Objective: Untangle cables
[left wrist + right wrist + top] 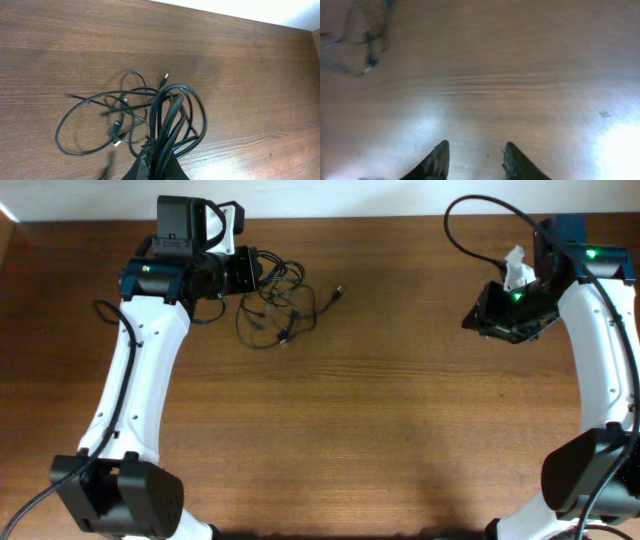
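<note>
1. Overhead: the cables (283,308) lie in a loose tangle on the far left part of the table (380,410), right at the tip of the left claw (248,275). One end plug (340,290) trails off toward the middle. The right claw (480,320) hangs over bare wood, well apart from the tangle. The cords look thin, light and limp. I judge they will follow any pull rather than hold a shape, and their loops will snag on each other.

2. Left wrist: the left claw (152,152) is closed around a bunch of several loops of the cables (172,112), which rise from the table into its grip. Thinner strands fan out flat to the left, one ending in a small plug (116,134). The end plug (164,78) lies just beyond the bunch. A hold on the whole bunch will probably lift the knot as one lump. A better hold, in my judgement, is a single strand just behind a plug, where the harder body gives the fingers something that won't slide.

3. Right wrist: the right claw (475,162) has its fingers spread apart, with nothing between them and nothing touched, only bare table below. The cables (367,57) show blurred in the top left corner, well apart from it.
</note>
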You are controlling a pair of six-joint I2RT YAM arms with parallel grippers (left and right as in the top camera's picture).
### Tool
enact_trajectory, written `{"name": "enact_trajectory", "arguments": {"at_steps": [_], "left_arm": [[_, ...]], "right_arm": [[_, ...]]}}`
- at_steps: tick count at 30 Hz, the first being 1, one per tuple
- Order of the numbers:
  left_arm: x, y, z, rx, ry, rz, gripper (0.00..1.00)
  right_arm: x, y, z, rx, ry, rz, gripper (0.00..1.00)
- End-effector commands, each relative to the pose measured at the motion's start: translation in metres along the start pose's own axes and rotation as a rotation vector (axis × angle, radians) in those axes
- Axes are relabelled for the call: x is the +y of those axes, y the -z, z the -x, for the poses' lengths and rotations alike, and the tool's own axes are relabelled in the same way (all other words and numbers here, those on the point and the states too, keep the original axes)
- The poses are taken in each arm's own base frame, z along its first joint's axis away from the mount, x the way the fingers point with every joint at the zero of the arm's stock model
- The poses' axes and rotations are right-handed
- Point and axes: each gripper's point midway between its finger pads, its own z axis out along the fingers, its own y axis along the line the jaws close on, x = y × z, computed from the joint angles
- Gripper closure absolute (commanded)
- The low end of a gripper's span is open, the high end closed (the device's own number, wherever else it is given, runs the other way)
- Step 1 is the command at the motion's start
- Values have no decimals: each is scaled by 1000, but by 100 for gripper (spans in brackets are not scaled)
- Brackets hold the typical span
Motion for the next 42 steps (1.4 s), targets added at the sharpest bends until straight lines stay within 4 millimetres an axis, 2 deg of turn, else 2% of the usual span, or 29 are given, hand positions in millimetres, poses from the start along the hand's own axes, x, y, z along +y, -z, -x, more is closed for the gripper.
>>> {"name": "enact_trajectory", "arguments": {"at_steps": [1,2,4,6,8,9,10,11,12,13,14,16,18,19,20,21,23,24,25,27,29,30,33,34,35,37,40,42], "left_arm": [[-38,18,1,2,14,-186,100],[-44,19,-1,15,55,-221,100],[-45,20,-2,27,107,-229,100],[-43,19,-1,25,130,-213,100],[-36,17,0,13,131,-171,100],[-35,17,0,13,131,-170,100],[-36,17,0,13,131,-171,100],[-36,17,0,13,132,-171,100],[-36,17,0,13,132,-171,100],[-36,17,-1,17,133,-170,100],[-36,17,-3,24,135,-169,100],[-48,14,-7,38,116,-184,100],[-52,13,-9,43,108,-190,100],[-52,13,-9,44,108,-190,100],[-52,13,-9,44,108,-190,100],[-52,13,-9,43,108,-187,100],[-49,12,-9,42,110,-170,100],[-47,12,-12,53,116,-159,100],[-44,12,-14,55,119,-142,100],[-26,10,-19,63,132,-43,100],[-4,10,-20,49,136,82,100],[6,11,-18,35,135,142,100],[19,14,-17,22,135,216,100],[24,15,-18,27,143,226,100],[28,16,-18,27,150,232,100],[28,16,-18,27,151,232,100],[28,16,-18,28,147,233,100],[28,16,-18,28,147,232,100]], "right_arm": [[67,-1,-8,13,174,271,32],[91,-3,-9,11,211,343,25],[125,-8,-9,13,158,399,25],[182,-17,-12,36,-29,469,27],[214,-23,-10,58,-206,511,26],[217,-29,-10,77,-330,491,27],[217,-47,-11,66,-544,402,32],[222,-57,-14,59,-626,370,35],[229,-62,-14,52,-642,377,37],[250,-66,-10,29,-622,430,39],[263,-68,-7,21,-627,465,40],[272,-74,-2,13,-646,493,44],[268,-88,2,8,-662,475,45],[265,-97,12,-24,-668,471,49],[264,-102,13,-23,-670,465,53],[262,-105,12,-28,-636,453,64],[263,-105,14,-79,-436,450,74],[267,-103,12,-89,-313,464,92],[270,-102,10,-89,-240,478,96],[273,-89,11,-93,-96,524,96],[274,-48,15,-124,17,603,96],[269,-21,12,-121,42,644,96],[242,33,12,-145,77,687,96],[219,51,14,-171,57,660,96],[203,59,16,-184,35,636,96],[167,61,19,-165,-53,580,96],[149,58,13,-192,132,523,96],[126,44,-7,-154,304,415,96]]}}
